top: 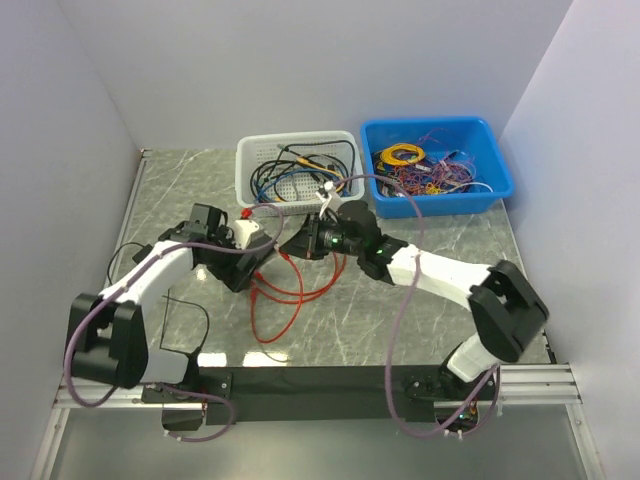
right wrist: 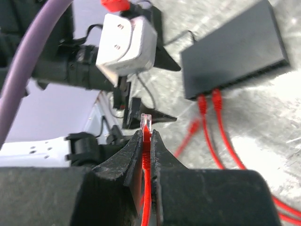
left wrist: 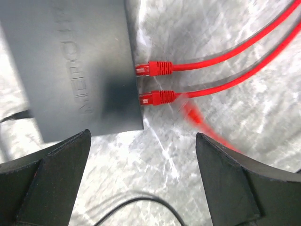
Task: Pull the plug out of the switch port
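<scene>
The right wrist view shows the right tool (right wrist: 146, 141) pinched shut on a red plug (right wrist: 146, 121), apart from the switch (right wrist: 235, 56) lying on the table (right wrist: 263, 122). The left wrist view shows the left tool (left wrist: 143, 135) wide open and empty above the switch's port edge, where two more red plugs (left wrist: 157, 68) sit.

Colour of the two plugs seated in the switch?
Both plugs in the switch are red, on red cables; clearest in the left wrist view.
</scene>
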`<state>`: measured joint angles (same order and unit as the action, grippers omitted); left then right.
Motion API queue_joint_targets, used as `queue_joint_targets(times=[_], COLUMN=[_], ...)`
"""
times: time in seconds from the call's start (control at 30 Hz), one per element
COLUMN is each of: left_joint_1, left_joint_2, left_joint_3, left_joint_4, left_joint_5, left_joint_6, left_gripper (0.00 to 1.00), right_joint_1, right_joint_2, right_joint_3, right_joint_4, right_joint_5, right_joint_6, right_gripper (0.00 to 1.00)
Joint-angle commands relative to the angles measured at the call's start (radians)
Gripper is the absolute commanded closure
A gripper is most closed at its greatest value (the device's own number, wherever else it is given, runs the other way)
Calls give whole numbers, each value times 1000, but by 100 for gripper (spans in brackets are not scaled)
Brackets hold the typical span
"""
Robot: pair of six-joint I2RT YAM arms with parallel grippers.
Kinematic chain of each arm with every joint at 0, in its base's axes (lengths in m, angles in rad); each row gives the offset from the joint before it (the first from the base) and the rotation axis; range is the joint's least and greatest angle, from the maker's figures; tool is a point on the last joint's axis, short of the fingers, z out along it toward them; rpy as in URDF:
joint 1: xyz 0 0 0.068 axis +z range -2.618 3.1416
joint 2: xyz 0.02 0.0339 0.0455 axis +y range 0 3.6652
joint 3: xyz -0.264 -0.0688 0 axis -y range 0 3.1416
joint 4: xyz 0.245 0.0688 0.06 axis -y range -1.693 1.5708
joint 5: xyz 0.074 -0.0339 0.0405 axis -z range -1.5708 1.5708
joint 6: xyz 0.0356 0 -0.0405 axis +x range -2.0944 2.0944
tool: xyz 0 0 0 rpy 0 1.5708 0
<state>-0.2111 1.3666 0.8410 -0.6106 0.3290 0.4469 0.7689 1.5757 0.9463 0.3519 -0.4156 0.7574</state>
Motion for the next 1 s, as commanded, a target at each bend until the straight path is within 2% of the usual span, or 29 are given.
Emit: queue_joint_targets(times=[0.0, 0.17, 0.3, 0.43, 0.5, 0.57, 0.63, 0.7, 0.83, 0.97], left_joint_1=[15, 58, 91, 119, 130, 144, 153, 162, 170, 171], left_joint_2=[-83, -83, -69, -63, -63, -60, -58, -61, -60, -52], left_joint_3=[69, 86, 95, 112, 118, 118, 113, 110, 98, 87], left_joint_4=[-66, -52, -51, -43, -44, -41, -34, -32, -26, -18], left_joint_5=[35, 7, 12, 13, 10, -2, -16, -24, -27, -36], left_joint_6=[-11, -14, -19, -28, -30, -34, -37, -39, -40, -42], left_gripper=[1, 1, 1, 1, 1, 1, 1, 1, 1, 1], right_joint_1=[7, 9, 4, -32, -98, -193, -244, -293, -310, -307], right_joint_2=[-117, -250, -342, -367, -341, -266, -156, -62, 256, 505], right_joint_3=[58, 86, 129, 268, 374, 466, 529, 664, 953, 1144], right_joint_4=[-88, -105, -172, -267, -277, -213, -159, -122, -88, -88], right_joint_5=[-29, -86, -57, 46, 58, 20, 5, 11, 69, 106], right_joint_6=[-43, -26, -70, -199, -254, -236, -195, -175, -119, -38], right_gripper=[100, 100, 100, 100, 100, 100, 100, 100, 100, 100])
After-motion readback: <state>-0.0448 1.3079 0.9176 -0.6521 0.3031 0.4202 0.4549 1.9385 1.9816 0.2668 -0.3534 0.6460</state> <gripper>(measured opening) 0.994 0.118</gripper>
